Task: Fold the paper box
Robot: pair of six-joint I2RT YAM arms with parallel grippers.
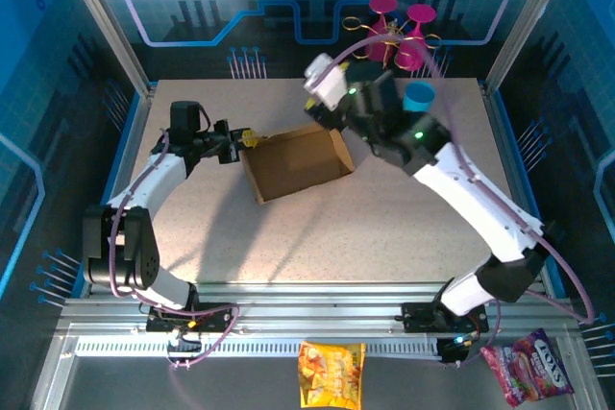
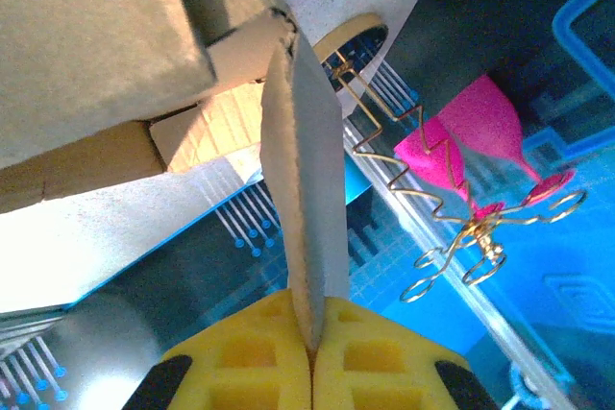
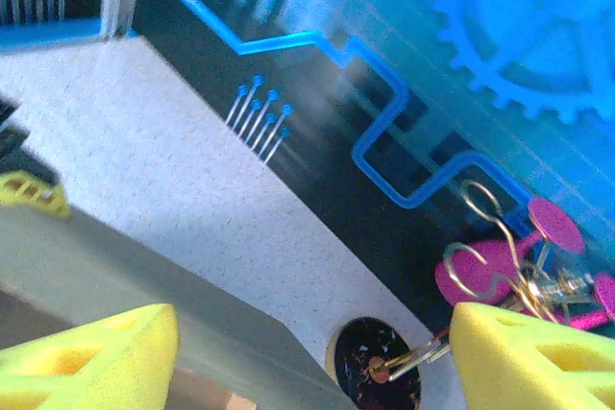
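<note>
Yellow-padded left hand (image 2: 312, 338) pinched tight on paper box (image 2: 306, 199) flap, right hand (image 3: 312, 352) spread wide over its edge

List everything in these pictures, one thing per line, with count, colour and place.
paper box: one, brown, partly folded, middle of the table
table: one, speckled pale grey, under the box
glasses: at least two, pink, hanging on the rack at the far edge
wire rack: one, gold, far edge of the table
cup: one, blue, far right, beside the right arm
snack packet: one, yellow-orange, on the frame in front of the table
sweet bag: one, pink and purple, near right corner
left pincer: one, yellow fingers, shut on a flap at the box's left side
right pincer: one, yellow fingers, open, above the box's far edge
</note>
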